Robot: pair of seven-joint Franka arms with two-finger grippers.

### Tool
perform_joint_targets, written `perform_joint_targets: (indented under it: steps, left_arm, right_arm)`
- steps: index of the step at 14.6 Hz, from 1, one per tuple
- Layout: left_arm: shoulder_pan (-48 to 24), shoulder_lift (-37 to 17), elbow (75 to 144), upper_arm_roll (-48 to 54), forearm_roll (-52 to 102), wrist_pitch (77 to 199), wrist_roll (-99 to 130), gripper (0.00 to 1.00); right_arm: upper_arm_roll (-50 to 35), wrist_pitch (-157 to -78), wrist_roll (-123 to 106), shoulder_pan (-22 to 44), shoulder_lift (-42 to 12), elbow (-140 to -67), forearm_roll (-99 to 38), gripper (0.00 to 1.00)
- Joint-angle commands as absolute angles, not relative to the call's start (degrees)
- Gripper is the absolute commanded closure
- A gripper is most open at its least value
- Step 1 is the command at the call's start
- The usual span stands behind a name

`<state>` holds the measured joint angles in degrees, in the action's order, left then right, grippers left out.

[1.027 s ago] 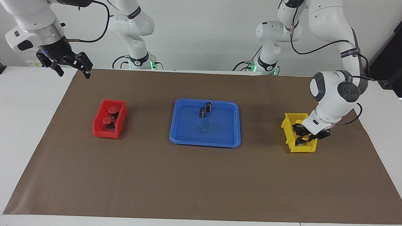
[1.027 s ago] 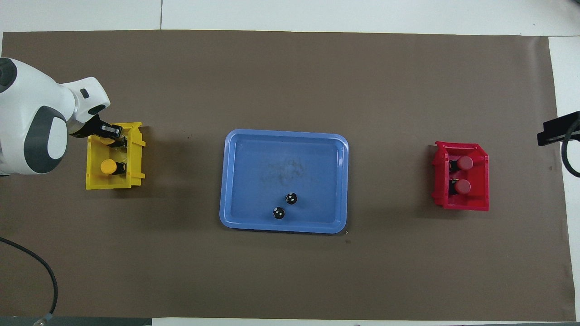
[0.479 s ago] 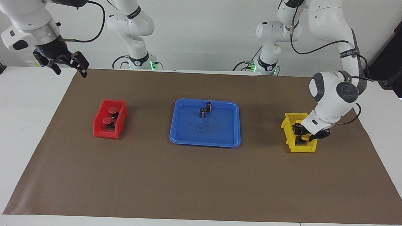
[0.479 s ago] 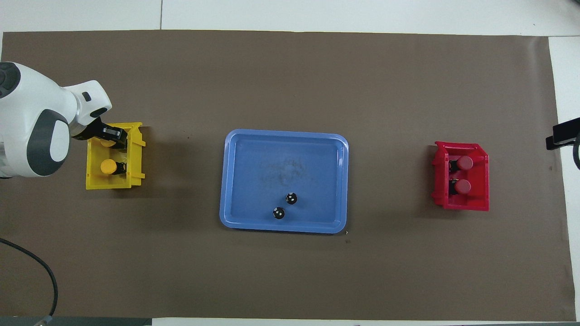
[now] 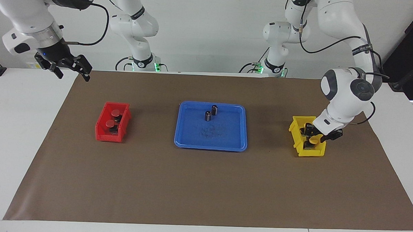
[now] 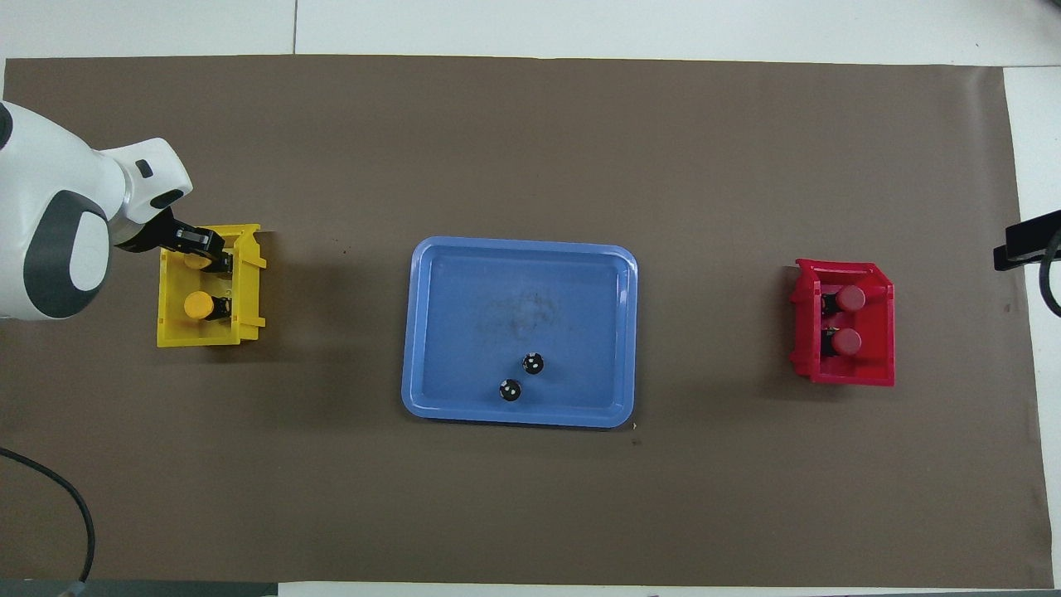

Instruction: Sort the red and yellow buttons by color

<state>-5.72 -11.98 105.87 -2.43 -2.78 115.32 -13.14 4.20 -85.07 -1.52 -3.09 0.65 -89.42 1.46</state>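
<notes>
Brown paper (image 5: 204, 184) covered the white counter (image 5: 20, 140). Reading across the facing view from the right arm's end: the right pincer (image 5: 71, 69) hung in the air over the counter's edge beside the paper's corner, fingers spread wide and holding nothing, that arm waiting. A red bin (image 5: 112, 122) sat on the paper toward that end, and both red buttons (image 5: 113, 119) lay inside it, one nearer to the robots than the other, close together. In the overhead view the red buttons (image 6: 843, 319) showed the same way in the red bin (image 6: 845, 323). A blue tray (image 5: 210, 143) lay mid-counter with two small dark silver-topped cylinders (image 5: 211, 113) standing upright in the part nearer to the robots. A yellow bin (image 5: 307, 136) sat toward the left arm's end, and the left pincer (image 5: 314, 133) was over it, low among its contents; its fingers stood a little over half open, but I could not tell whether they gripped anything. Overhead, the left pincer (image 6: 203, 249) partly covered one yellow button (image 6: 196, 260), while the other yellow button (image 6: 196, 305) lay uncovered in the yellow bin (image 6: 249, 290), nearer to the robots.
</notes>
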Motion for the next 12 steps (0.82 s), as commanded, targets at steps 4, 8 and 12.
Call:
perform_joint_targets:
  steps: [4, 8, 12]
  left_arm:
    - [-5.54, -3.01, 100.55, -2.99, -2.37, 101.62, -13.09, 0.00]
    - [-5.45, -0.88, 93.28, -3.16, 0.33, 89.24, -12.92, 0.00]
    - [-5.80, -2.19, 85.53, -3.08, 2.37, 82.45, -10.55, 0.00]
  right_arm:
    - [3.87, -86.57, -2.81, -4.04, 2.11, -91.49, 1.76, 0.00]
    - [3.87, -86.57, -2.64, -4.13, 2.11, -91.49, 1.76, 0.00]
    - [3.87, -86.57, -2.55, -4.13, 2.02, -91.32, 1.76, 0.00]
